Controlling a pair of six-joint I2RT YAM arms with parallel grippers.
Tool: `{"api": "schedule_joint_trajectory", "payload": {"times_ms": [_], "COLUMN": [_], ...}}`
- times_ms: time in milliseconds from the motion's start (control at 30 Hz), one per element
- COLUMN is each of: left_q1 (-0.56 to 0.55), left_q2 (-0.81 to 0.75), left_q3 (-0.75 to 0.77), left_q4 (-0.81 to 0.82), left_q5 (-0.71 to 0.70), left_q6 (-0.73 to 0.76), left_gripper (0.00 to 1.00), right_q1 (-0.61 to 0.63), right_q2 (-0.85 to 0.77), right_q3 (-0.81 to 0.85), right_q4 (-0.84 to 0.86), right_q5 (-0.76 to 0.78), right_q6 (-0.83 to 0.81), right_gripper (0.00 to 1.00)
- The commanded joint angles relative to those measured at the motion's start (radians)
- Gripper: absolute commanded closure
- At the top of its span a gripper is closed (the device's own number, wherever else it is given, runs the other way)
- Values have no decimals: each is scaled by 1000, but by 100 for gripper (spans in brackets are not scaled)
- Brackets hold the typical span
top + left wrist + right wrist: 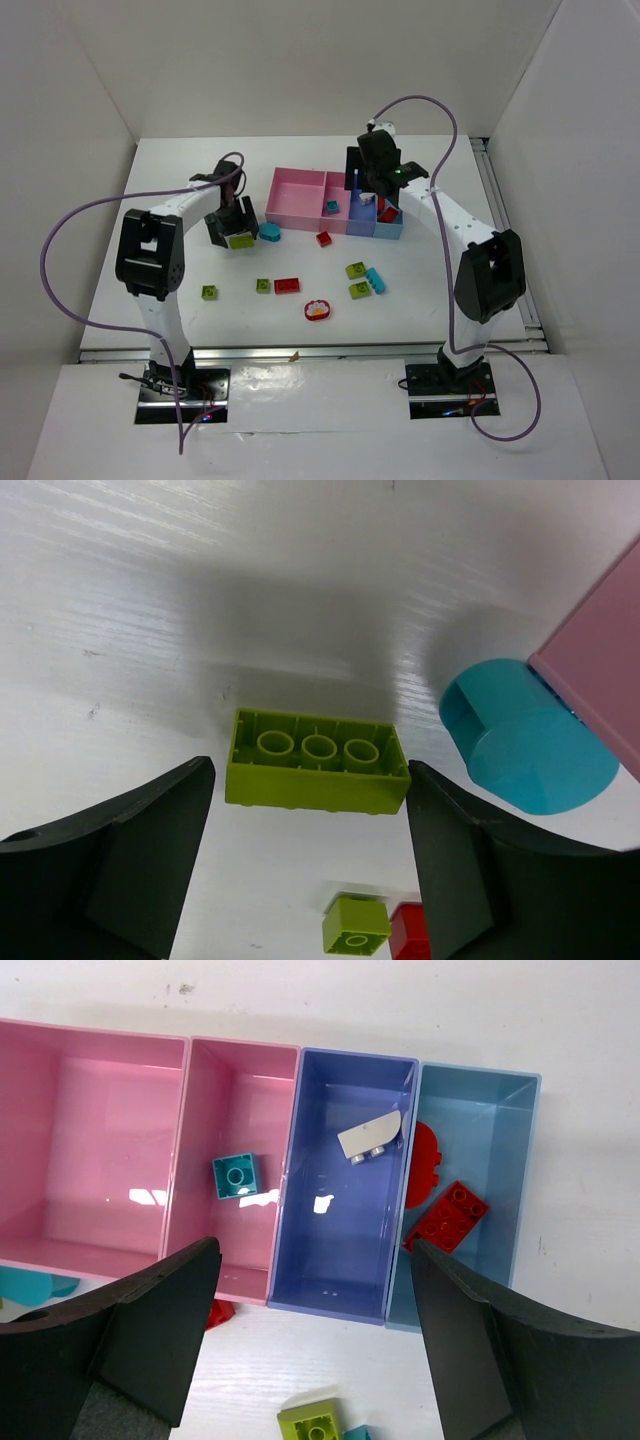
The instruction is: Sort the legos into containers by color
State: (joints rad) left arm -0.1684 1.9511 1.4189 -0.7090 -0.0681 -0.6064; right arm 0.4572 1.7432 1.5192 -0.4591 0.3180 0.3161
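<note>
Nearest the arm bases lies a round red-rimmed piece (317,310). Just beyond it a loose row of legos crosses the tabletop (180,190): a lime brick (209,292), a second lime brick (263,286) beside a red brick (287,285), then two more lime bricks (359,290) (355,269) with a cyan brick (375,280) at their right.

Farther in, the left claw (310,780) brackets a long lime brick (315,765). Its long axis runs from finger to finger, and its hollow underside faces the wrist camera. The right finger meets its end and a thin gap shows at the left; I cannot tell whether it is clamped. A teal round piece (525,745) sits just beside the pink wall, and a small red brick (324,238) lies near the containers' front.

The containers (300,218) run left to right. The narrow pink bin (205,1090) holds a teal square brick (236,1175), the purple-blue bin (345,1270) a white piece (370,1138), and the light blue bin (500,1110) a rounded red piece and a red brick (447,1216), lying at a diagonal. The right claw (315,1248) hovers above them, spread wide and holding nothing.
</note>
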Motion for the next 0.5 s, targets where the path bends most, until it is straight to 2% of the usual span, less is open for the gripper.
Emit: {"api": "schedule_joint_trajectory", "payload": {"times_ms": [0,67,100,133,167,200,267,467], "left_q1": [-5,-5,-14,-14,-14,-14,-14,-23], "left_q2": [22,31,31,20,11,11,-27,-138], "left_q3": [-6,-6,-6,-6,-6,5,28,139], "left_q4": [16,7,6,6,6,-4,-32,-99], "left_q5": [-35,-35,-44,-44,-44,-44,-55,-42], "left_q6": [7,7,7,7,7,7,7,54], "left_gripper": [13,18,26,26,34,36,40,40], "right_q1": [-5,-5,-5,-5,-5,-5,-5,-5], "right_q2": [6,6,6,6,6,6,6,-5], "right_q3": [13,4,4,4,4,4,13,22], "right_q4": [-1,-1,-1,-1,-1,-1,-1,-1], "right_q5": [10,20,20,20,20,20,29,49], "right_q6": [1,1,1,1,1,1,1,-8], "right_gripper": [16,16,16,16,16,16,16,16]}}
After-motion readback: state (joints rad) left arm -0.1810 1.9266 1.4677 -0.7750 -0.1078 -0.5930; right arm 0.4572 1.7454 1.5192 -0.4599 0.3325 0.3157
